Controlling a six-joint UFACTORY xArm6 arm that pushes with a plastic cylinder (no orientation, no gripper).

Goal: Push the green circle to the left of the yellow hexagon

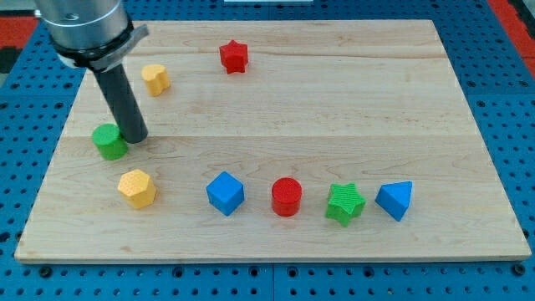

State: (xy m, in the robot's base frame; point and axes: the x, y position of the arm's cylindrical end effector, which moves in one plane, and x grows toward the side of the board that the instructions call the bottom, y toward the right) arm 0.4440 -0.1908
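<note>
Tip (136, 137): lower end of a dark rod, bare, holding nothing; set on the board just at the view's right of the green circle.
Green circle (109, 141): near the board's left edge, touching or almost touching the rod; above and slightly left of the yellow hexagon.
Yellow hexagon (137, 188): lower left of the board, apart from the circle.
Second yellow block (155, 79): upper left, shape unclear.
Red star (234, 57): top centre.
Bottom row, left to right: blue cube (225, 193), red cylinder (286, 196), green star (345, 203), blue block (394, 200).
Wooden board (334, 117): pale, on a blue pegged table (510, 100).
</note>
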